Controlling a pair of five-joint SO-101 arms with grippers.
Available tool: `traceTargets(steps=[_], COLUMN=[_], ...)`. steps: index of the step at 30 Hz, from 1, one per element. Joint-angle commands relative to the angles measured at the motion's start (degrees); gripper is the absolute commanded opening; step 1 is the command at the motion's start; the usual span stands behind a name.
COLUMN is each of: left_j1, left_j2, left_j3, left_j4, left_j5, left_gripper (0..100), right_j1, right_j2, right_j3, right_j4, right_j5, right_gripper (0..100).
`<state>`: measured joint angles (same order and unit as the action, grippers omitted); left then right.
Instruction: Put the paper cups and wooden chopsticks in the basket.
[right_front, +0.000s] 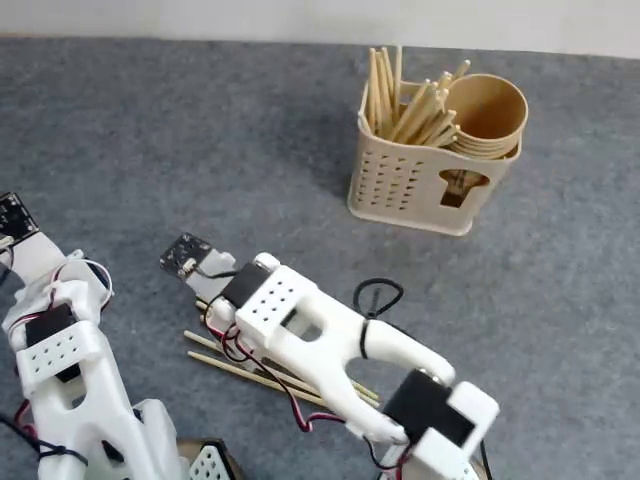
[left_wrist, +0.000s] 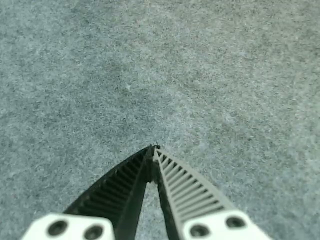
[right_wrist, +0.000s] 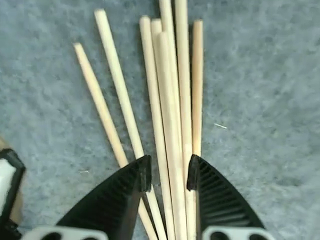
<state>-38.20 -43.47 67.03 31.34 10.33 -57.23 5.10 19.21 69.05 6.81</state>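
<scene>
Basket (right_front: 415, 185) at the far side is already well stocked: a stack of cups (right_front: 487, 112) nested at one end, a sheaf of chopsticks (right_front: 405, 100) standing at the other. What's left, from where I stand, is the loose sticks (right_wrist: 167, 90) lying flat on the grey bench (right_front: 150, 130), well apart from the basket. Right hand (right_wrist: 169, 172) is down over them, fingers parted a little and straddling the middle of the bundle, a few sticks between the tips and two splayed outside. Not pinched yet, I'd say. Left hand (left_wrist: 154, 149) sits off to the side over bare bench, fingers pressed together, holding nothing. Hard to count the loose sticks: from above the right arm covers most of them, and their near ends run under the hand. A tan rim (right_front: 185, 445) pokes out at the bottom edge under the left arm, could be one more cup, can't tell
</scene>
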Motion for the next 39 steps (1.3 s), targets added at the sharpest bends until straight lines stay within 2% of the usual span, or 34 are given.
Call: traceTargets(steps=[1, 6, 12, 18, 34, 39], left_j1=[1.01, 1.01, 1.01, 1.01, 1.01, 1.01], left_j2=[-1.01, -1.01, -1.01, -1.01, -1.01, -1.01], left_j3=[-0.48, -0.48, -0.48, -0.48, -0.48, -0.48], left_j4=[-1.05, -1.05, -0.97, -0.97, -1.05, -1.05], left_j5=[-0.18, -0.18, -0.18, -0.18, -0.18, -0.18], left_gripper=[1, 1, 1, 1, 1, 1], right_j1=[1.10, 4.88, 6.73, 8.13, 11.21, 15.34], right_j2=[1.01, 4.70, 6.02, 4.62, -22.64, -32.75], right_j3=[-1.45, -1.54, -1.54, -1.54, 10.42, 10.42], right_j4=[-0.75, -2.42, -2.24, -1.89, -1.19, -1.19], right_j5=[2.11, 3.43, 5.63, 5.63, 5.54, 5.27], right_gripper=[13.2, 11.6, 0.3, 0.5, 0.5, 0.5])
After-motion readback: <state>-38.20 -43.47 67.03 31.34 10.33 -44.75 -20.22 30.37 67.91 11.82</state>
